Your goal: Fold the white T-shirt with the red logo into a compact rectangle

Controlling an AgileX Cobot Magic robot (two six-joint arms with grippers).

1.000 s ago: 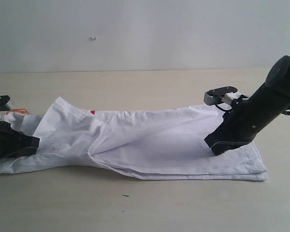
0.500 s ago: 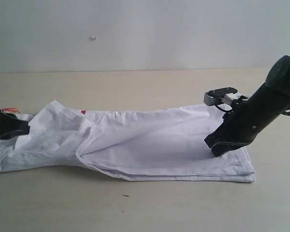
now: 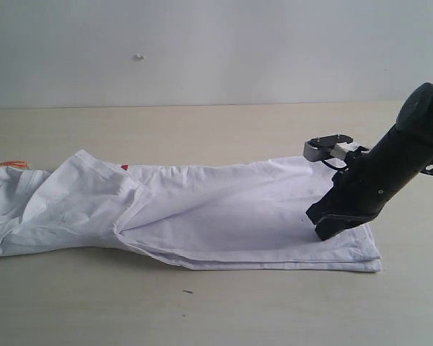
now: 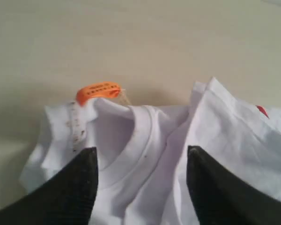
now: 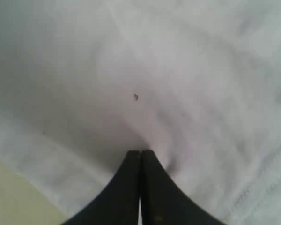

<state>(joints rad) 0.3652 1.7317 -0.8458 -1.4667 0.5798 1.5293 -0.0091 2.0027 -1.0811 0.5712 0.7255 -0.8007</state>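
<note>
The white T-shirt [image 3: 224, 209] lies as a long narrow band across the table, folded lengthwise. Only a sliver of the red logo [image 3: 125, 167] shows at a fold, and it appears again in the left wrist view [image 4: 262, 111]. The ribbed collar [image 4: 136, 140] and orange neck tag [image 4: 98, 90] are at the rumpled left end. My left gripper [image 4: 141, 150] hovers open over the collar, holding nothing, and is almost out of the exterior view. My right gripper [image 3: 325, 227] is shut, its tip [image 5: 140, 152] hovering just above the cloth near the hem end.
The beige table [image 3: 202, 303] extends in front of and behind the shirt. A pale wall [image 3: 216, 50] stands at the back. The right arm [image 3: 397, 158] slants down from the right edge.
My left gripper let go of the collar end and drew away to the left, out of the exterior view. The shirt shifted slightly left, and its left end settled. The right gripper stayed put.
</note>
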